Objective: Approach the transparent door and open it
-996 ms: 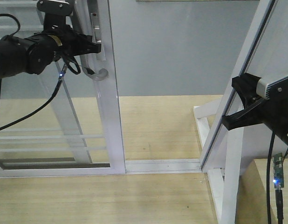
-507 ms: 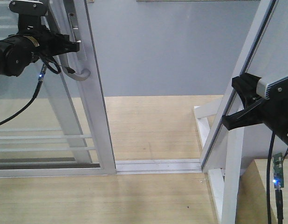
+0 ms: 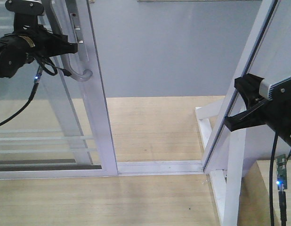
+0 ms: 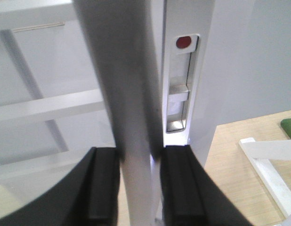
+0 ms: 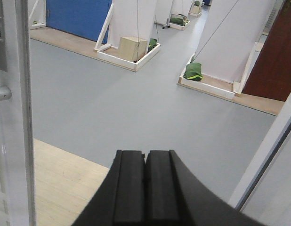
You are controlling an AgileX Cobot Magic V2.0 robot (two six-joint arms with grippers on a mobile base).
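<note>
The transparent door (image 3: pixel 96 117) stands at the left, clear glass in a white frame, with an open gap to its right. Its curved grey handle (image 3: pixel 83 75) is held by my left gripper (image 3: pixel 72 47). In the left wrist view the grey handle (image 4: pixel 131 94) runs between the two black fingers (image 4: pixel 105 183), which press on both its sides, and the lock plate (image 4: pixel 181 84) with a red dot sits just right of it. My right gripper (image 3: pixel 237 106) hangs at the right beside the other panel, shut on nothing (image 5: pixel 145 188). The door stile (image 5: pixel 18 117) shows at the left edge of the right wrist view.
A slanted white-framed glass panel (image 3: pixel 244 94) without a handle stands at the right on a white base. A white floor track (image 3: pixel 159 166) crosses the wooden floor. Beyond the opening lies grey floor with white partitions, a cardboard box (image 5: pixel 133 48) and green bags (image 5: pixel 193 70).
The door's handle stile has moved left with my left gripper on the handle, widening the opening. Over the last half second it hardly shifted. The right arm stayed still.
</note>
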